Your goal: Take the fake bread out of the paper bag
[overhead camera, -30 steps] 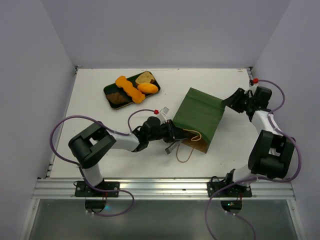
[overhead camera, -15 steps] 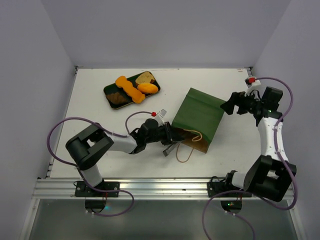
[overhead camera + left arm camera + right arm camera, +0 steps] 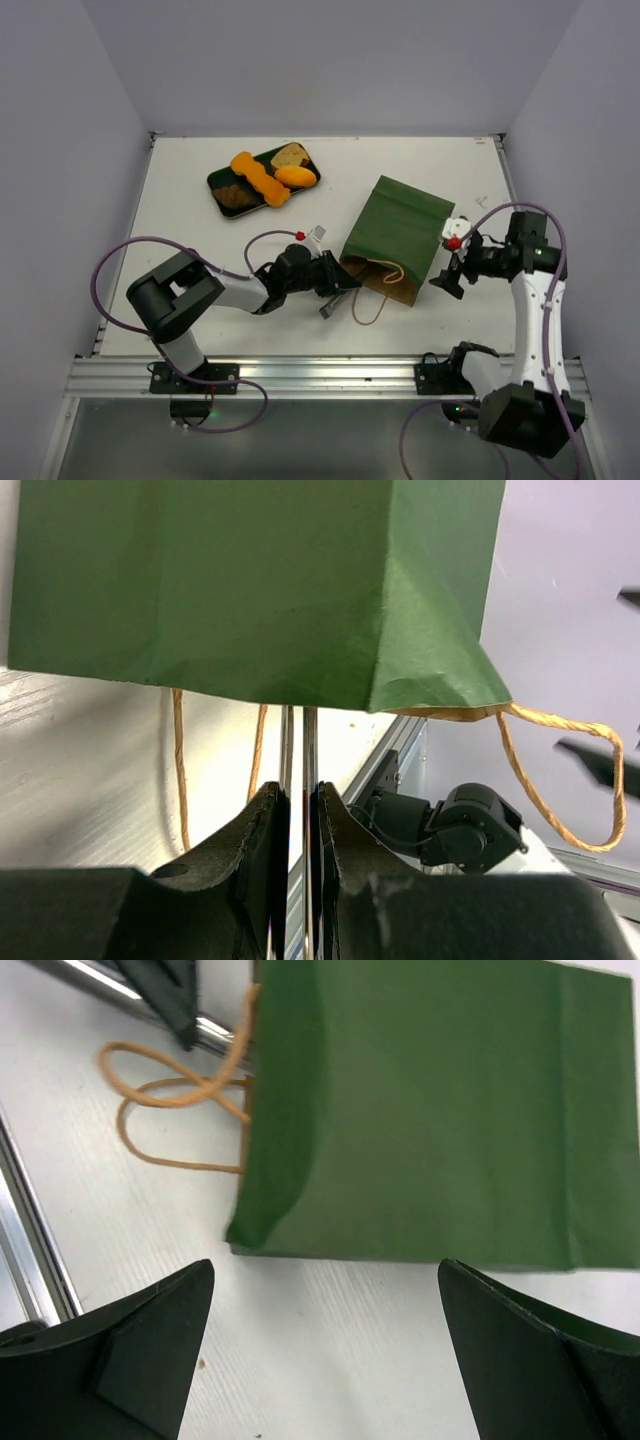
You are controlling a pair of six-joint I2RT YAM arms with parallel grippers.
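Note:
The paper bag lies on its side, dark green, with its brown mouth and string handles toward the near edge. No bread shows in its mouth. Fake bread lies on the dark green tray: an orange twist, an orange roll and a brown slice. My left gripper sits at the bag's mouth, shut on thin metal tongs that point under the bag. My right gripper hovers open beside the bag's right side, with nothing between its fingers.
The tray stands at the back left of the white table. A metal rail runs along the near edge, and the right arm's base shows past the bag's mouth. Grey walls close in the left, back and right sides.
My right gripper has opened off the bag's far right corner and swung down to the bag's near right side. The left gripper has drawn slightly back toward the left with the tongs.

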